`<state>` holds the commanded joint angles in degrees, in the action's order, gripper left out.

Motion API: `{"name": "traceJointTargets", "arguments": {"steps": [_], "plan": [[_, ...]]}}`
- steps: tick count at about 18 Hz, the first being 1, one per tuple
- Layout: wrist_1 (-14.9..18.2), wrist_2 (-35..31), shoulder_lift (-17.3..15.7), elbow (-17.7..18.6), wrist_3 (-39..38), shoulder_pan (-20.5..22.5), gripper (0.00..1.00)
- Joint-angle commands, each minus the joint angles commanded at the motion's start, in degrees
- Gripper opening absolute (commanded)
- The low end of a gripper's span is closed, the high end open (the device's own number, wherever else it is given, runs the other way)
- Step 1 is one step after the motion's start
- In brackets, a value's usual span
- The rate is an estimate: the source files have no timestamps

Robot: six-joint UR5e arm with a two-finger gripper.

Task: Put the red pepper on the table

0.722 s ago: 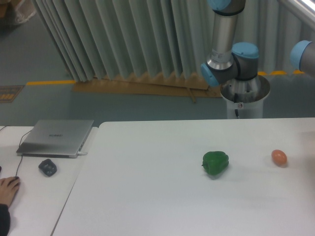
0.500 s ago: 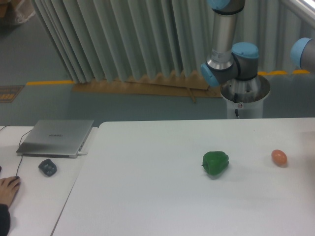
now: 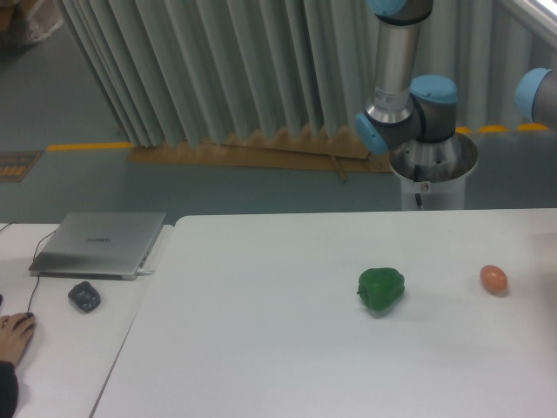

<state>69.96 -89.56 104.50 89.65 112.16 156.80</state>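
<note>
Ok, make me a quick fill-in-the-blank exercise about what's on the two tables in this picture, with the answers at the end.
1. The pepper lying on the table is ____ in colour.
2. The orange egg-shaped object lies to the ____ of that pepper in the picture.
3. The mouse sits on the desk just in front of a closed ____.
4. The arm's end effector is ____ of the picture.

Answers: green; right; laptop; out

Upright arm [image 3: 396, 65] behind, wrist joint [image 3: 540, 94] at right edge
</note>
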Motion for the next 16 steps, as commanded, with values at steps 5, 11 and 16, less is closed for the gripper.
{"name": "traceJointTargets", "arguments": {"steps": [5, 11, 16], "plan": [[0.0, 0.0, -0.2, -0.1, -0.5, 0.4, 1.00], [-0.3, -0.4, -0.3, 0.0, 1.5, 1.4, 1.00], [-0.2, -1.7, -0.3, -0.6, 18.9, 5.1, 1.00]]}}
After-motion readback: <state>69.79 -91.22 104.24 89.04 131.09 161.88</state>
